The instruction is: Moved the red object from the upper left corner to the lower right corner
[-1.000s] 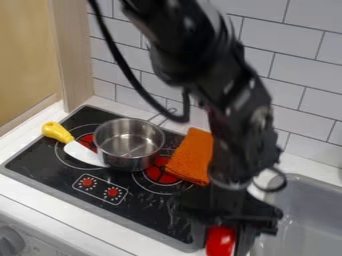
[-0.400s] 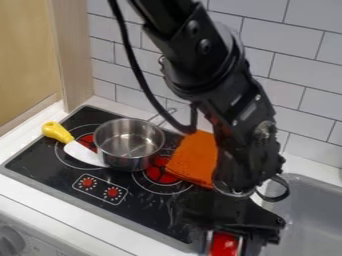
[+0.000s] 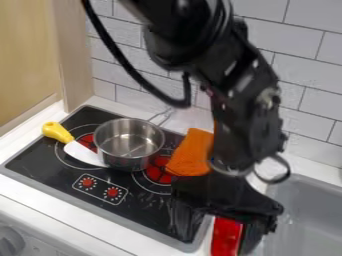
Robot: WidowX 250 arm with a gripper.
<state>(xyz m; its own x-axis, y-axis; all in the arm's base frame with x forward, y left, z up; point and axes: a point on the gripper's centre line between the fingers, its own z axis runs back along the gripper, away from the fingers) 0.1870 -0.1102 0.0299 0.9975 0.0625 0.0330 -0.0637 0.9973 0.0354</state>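
Camera view: gripper (image 3: 217, 240) low, blurred; fingers apart around red object (image 3: 227, 236), between stove (image 3: 148, 211) and sink (image 3: 307, 212). Object's upper part hidden by gripper, lower end cut off at bottom edge; contact with tabletop (image 3: 80, 219) unclear.

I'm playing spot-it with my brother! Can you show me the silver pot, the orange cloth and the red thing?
Silver pot (image 3: 129, 144): camera view, on its inside bottom.
Orange cloth (image 3: 191, 155): camera view, on its middle.
Red thing (image 3: 226, 237): camera view, on its middle.

Knife (image 3: 84, 153): yellow/white | cloth (image 3: 191, 154): orange | pot (image 3: 129, 143): silver | stovetop (image 3: 50, 174): black | object (image 3: 227, 237): red
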